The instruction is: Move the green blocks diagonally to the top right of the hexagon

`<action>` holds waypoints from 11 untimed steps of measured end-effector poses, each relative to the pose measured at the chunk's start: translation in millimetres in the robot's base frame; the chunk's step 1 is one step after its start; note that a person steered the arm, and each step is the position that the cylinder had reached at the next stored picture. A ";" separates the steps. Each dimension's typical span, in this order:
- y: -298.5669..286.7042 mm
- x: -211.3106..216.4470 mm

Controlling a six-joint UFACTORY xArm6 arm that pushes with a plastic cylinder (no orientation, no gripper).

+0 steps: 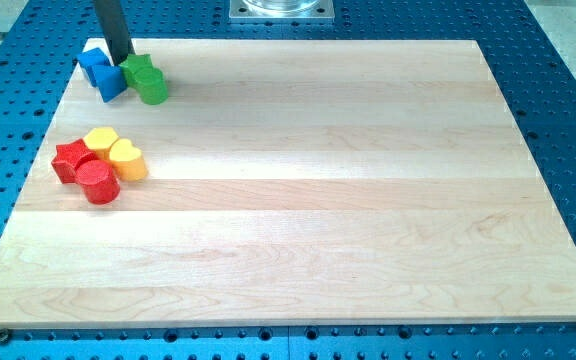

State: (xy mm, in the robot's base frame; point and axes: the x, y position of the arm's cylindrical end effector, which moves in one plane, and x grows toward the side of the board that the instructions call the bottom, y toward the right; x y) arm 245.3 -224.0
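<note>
Red blocks (86, 172) nearest, yellow blocks (115, 152) touching, my tip (121, 61) wedged between blue blocks (102, 72) and green blocks (146, 80), no pincer.

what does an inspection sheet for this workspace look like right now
surface: pale wooden board, mostly bare, lying on a blue perforated table.
job's things: two green blocks touching each other near the board's top left; the yellow blocks sit lower left, shapes hard to make out, so the hexagon is not certain.
clutter: blue blocks touching the green pair's left; red blocks against the yellow ones.
tool: my tip is down between the blue and green blocks.
cables: nothing seen.
surroundings: metal plate at the view's top edge.
</note>
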 end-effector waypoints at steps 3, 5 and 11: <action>6.9 -51.4; -34.1 -53.6; 33.9 32.2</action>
